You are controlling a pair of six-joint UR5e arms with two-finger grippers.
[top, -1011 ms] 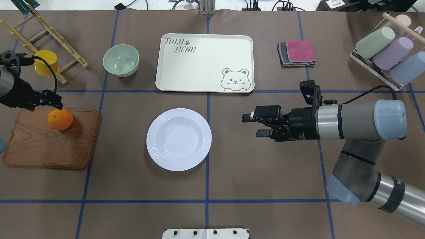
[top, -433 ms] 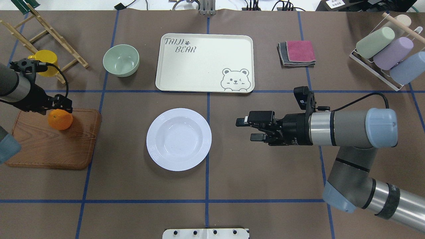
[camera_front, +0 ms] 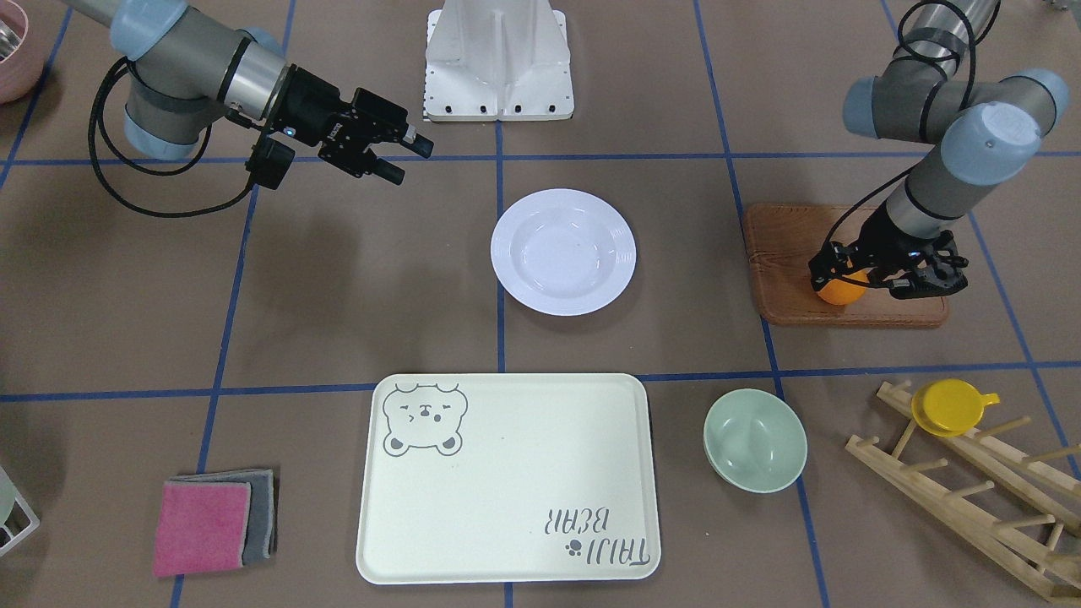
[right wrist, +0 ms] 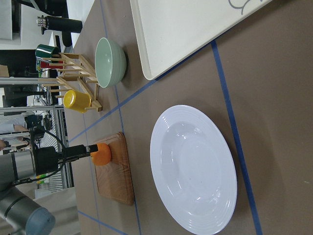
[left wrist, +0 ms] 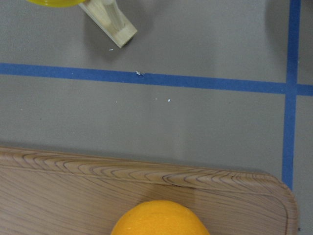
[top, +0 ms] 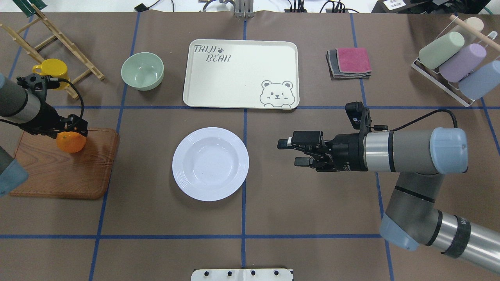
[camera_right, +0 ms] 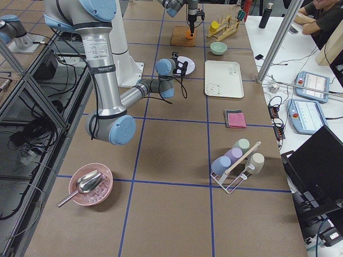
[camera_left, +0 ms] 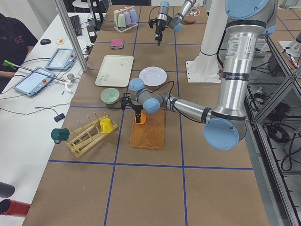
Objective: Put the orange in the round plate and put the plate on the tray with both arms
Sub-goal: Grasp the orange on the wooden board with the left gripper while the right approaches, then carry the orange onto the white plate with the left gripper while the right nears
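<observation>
The orange (top: 71,143) (camera_front: 839,292) lies on the brown wooden board, and it fills the bottom edge of the left wrist view (left wrist: 160,219). My left gripper (top: 73,130) (camera_front: 846,277) hangs straight down just over its top, open, with fingers on either side of it. At the table's middle sits the white round plate (top: 210,164) (camera_front: 563,251), with nothing in it. To its right my right gripper (top: 292,152) (camera_front: 409,162) hovers open, pointing at the plate's rim and a short gap from it. Beyond the plate lies the cream tray (top: 240,74) (camera_front: 507,481), bare.
The wooden board (top: 62,171) is at the left. A pale green bowl (top: 142,71) stands left of the tray. A yellow cup (top: 52,69) hangs on a wooden rack (top: 62,39) at the far left. Folded cloths (top: 349,62) and a cup rack (top: 453,58) are at the far right.
My left gripper has come down over the orange, which has not moved. My right gripper slid a little left toward the plate, then held still.
</observation>
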